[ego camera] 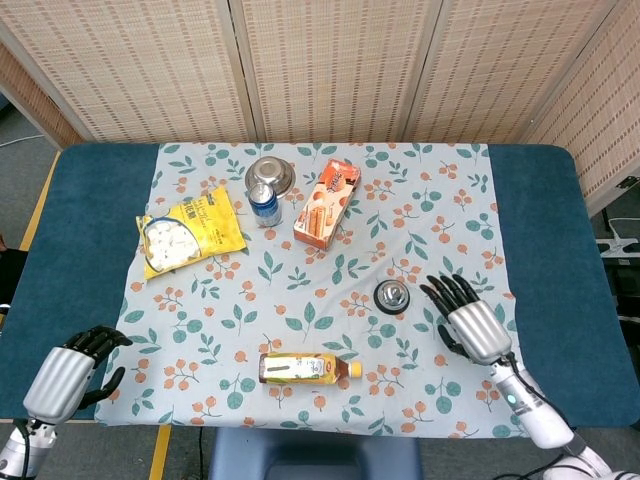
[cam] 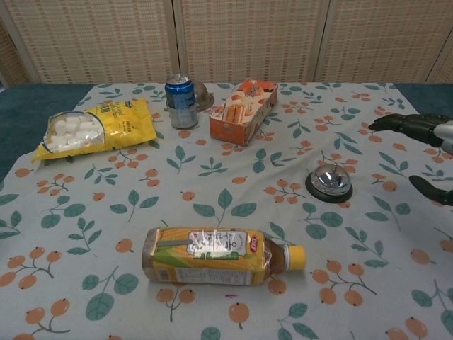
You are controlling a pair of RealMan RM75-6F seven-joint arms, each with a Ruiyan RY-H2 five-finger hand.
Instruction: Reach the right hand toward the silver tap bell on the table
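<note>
Silver tap bell (ego camera: 392, 295) upright, dome up — right hand (ego camera: 470, 324) just beside it, fingers (cam: 400, 124) spread, grasping nothing.

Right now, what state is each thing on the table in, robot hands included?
Right robot hand: open, fingers spread, beside the bell, not touching.
Left robot hand: fingers curled in, holding nothing.
Silver tap bell: upright, untouched.
Drink bottle: lying on its side, capped.
Blue can: upright.
Snack box: lying flat, closed.
Yellow bag: lying flat.

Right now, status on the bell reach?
Right hand open, beside silver tap bell, not touching. Left hand empty, curled. Path clear.
</note>
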